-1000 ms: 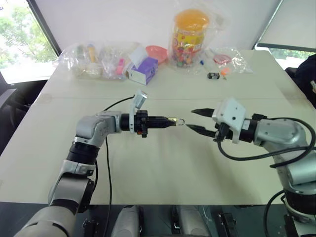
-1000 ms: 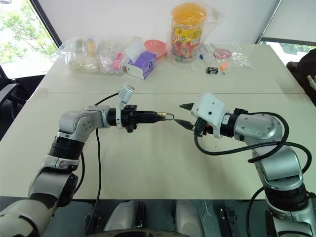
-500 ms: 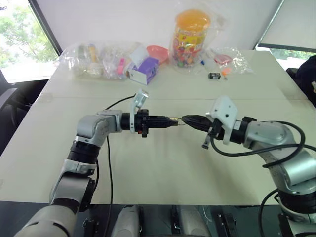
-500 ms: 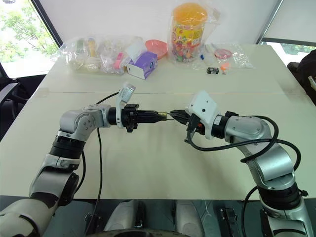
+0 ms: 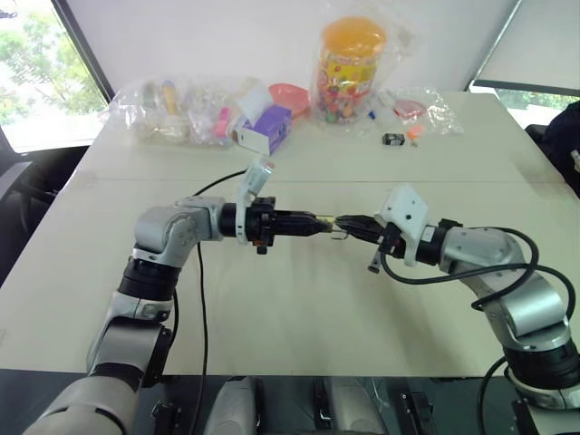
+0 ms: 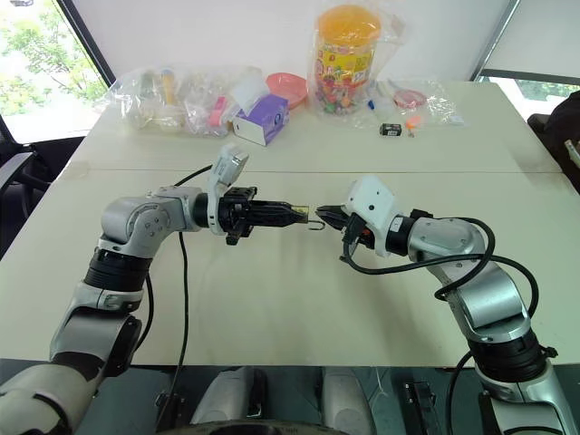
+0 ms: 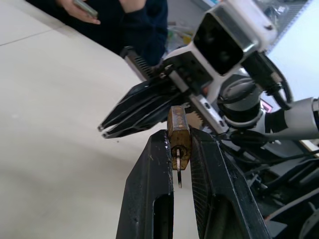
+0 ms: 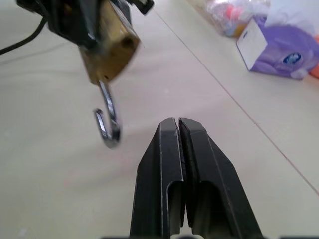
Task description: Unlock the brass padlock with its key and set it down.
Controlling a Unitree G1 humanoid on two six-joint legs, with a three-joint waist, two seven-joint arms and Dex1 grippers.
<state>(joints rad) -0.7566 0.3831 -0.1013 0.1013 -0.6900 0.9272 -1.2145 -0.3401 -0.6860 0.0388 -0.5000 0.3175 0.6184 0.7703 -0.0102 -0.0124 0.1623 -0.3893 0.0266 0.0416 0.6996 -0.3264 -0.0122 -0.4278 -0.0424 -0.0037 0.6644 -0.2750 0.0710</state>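
My left gripper (image 5: 314, 220) is shut on the brass padlock (image 7: 178, 133), a small gold block held level above the table (image 5: 299, 317). A thin silvery key (image 7: 178, 172) sticks out of the lock's keyhole end, between my left fingers (image 7: 149, 199). The silvery loop (image 8: 107, 122) sticks out from the lock's other end, swung open like a hook. My right gripper (image 8: 177, 122) is shut with nothing between its fingers. Its tips sit close beside the loop, just apart from it. The same meeting of both grippers shows at the padlock (image 6: 307, 211) in the right eye view.
Along the table's far edge lie clear plastic bags (image 5: 172, 113) of small items, a purple box (image 5: 265, 129), a pink bowl (image 5: 288, 95), an orange-lidded jar (image 5: 349, 68) and a small black object (image 5: 391, 139). A person's hand and dark sleeve (image 7: 124, 12) show beyond the table.
My right gripper went from open to shut, came in to the padlock's loop and sank a little. The loop, still level, now stands open. The left gripper kept its hold.
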